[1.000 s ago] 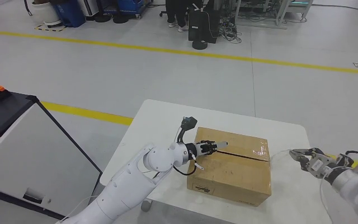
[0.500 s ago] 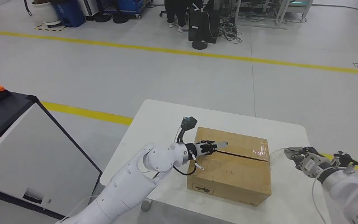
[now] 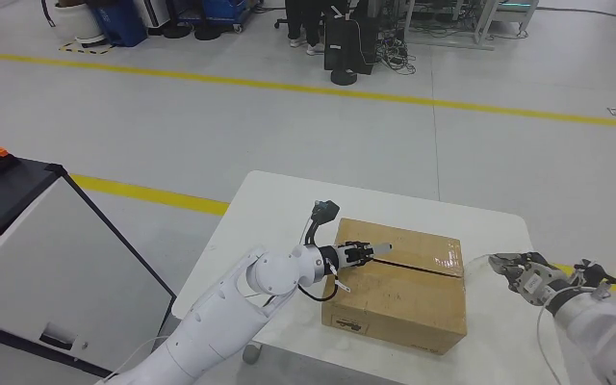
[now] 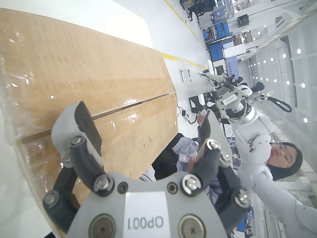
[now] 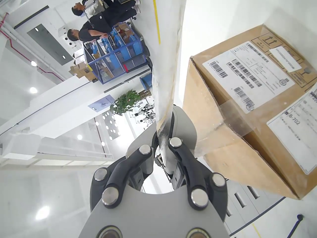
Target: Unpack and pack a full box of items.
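Clear tape strip (image 5: 166,50) pinched in right gripper (image 5: 162,134), jaws clamped on it; the strip runs back to the end of the cardboard box (image 3: 399,289). Left gripper (image 4: 143,115) spread wide, holding nothing, over the top seam (image 4: 148,99). Box sits mid-table (image 3: 279,202), flaps together, contents hidden. Risks: tape tears or slips free, or the pull drags the unpinned box toward the edge.

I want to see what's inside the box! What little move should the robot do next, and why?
Probably the right gripper should pull the tape farther away from the box. It is shut on the strip, whose other end is stuck to the box's side, so the box isn't free of tape yet. The left gripper sits open over the top.
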Motion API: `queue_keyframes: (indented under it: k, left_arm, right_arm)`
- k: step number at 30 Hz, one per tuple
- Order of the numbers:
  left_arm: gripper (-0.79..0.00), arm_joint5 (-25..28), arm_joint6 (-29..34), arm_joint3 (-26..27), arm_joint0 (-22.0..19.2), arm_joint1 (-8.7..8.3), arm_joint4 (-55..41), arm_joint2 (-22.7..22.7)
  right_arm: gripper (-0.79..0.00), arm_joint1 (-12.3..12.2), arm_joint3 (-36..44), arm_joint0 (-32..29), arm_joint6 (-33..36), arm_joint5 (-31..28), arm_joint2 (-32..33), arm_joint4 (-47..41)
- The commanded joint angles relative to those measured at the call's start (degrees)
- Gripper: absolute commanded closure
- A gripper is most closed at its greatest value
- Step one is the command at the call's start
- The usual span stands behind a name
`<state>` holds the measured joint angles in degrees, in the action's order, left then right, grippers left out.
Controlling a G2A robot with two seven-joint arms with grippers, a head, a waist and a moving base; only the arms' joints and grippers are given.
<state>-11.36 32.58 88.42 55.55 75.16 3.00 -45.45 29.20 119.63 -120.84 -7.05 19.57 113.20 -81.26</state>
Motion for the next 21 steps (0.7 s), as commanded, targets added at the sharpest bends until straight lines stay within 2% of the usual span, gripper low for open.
queue_keyframes:
  k: [1, 6, 12, 21]
  left_arm:
    - [-0.785, 0.0, 0.0, 0.0, 0.0, 0.00, 0.0, 0.0]
    - [-0.785, 0.0, 0.0, 0.0, 0.0, 0.00, 0.0, 0.0]
    - [-0.785, 0.0, 0.0, 0.0, 0.0, 0.00, 0.0, 0.0]
    - [-0.785, 0.0, 0.0, 0.0, 0.0, 0.00, 0.0, 0.0]
  right_arm:
    - [0.000, 0.0, 0.0, 0.0, 0.0, 0.0, 0.0, 0.0]
    - [0.000, 0.1, 0.4, 0.2, -0.5, -0.2, -0.2, 1.1]
    - [0.000, 0.6, 5.0, 2.1, -6.0, 1.2, -2.7, 6.8]
    - [0.000, 0.9, 12.0, 8.4, -15.1, 4.3, -11.1, 17.8]
